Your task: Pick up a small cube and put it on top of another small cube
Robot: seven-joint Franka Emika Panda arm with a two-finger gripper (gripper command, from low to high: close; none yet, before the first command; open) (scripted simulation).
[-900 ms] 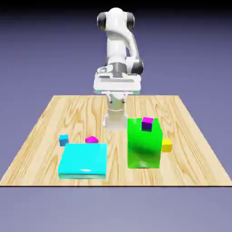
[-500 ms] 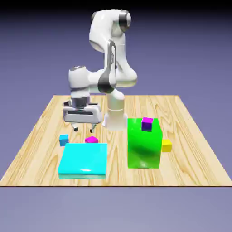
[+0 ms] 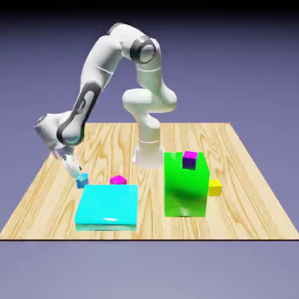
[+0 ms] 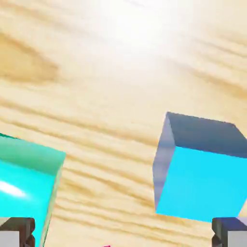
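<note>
The small cube [image 3: 82, 180], tiny and plain blue, sits on the wooden table [image 3: 245, 169] at the exterior view's left, just behind the cyan slab. My gripper [image 3: 73, 169] hangs tilted right beside it, low over the table. In the hand view the small cube [image 4: 200, 169] shows large at lower right, just inside the right fingertip [image 4: 230, 232]. The gripper [image 4: 123, 235] is open, with bare wood between the fingers and nothing gripped. A small magenta cube [image 3: 118, 180] lies a little to the right of the blue one.
The large flat cyan slab [image 3: 107, 206] lies in front of both cubes; its corner [image 4: 24, 181] shows by the left fingertip. A tall green block [image 3: 185, 184] carries a small purple cube [image 3: 190, 159]. A yellow cube [image 3: 215, 187] sits beside it.
The arm has swung from the table's middle to the exterior view's left and dropped low, bringing the gripper down beside the small blue cube. No cube has moved.
</note>
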